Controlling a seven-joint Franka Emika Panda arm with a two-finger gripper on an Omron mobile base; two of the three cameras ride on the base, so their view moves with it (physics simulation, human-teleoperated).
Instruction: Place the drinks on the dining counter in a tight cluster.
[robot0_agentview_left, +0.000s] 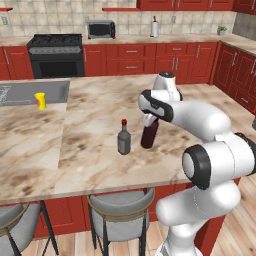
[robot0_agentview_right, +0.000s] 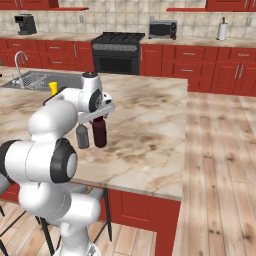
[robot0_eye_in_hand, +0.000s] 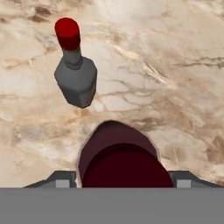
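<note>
Standing on the dining counter (robot0_agentview_left: 100, 165): one drink, the grey bottle.

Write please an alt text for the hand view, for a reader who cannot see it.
A dark maroon bottle is held tilted between the two tips of the gripper, seen from above. A grey glass bottle with a red cap stands close beyond it, apart from it, on the beige marbled counter.

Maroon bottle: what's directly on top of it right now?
The gripper sits over the maroon bottle, fingers either side of its top. The hand covers the cap and holds the bottle. The grey bottle stands beside it.
</note>
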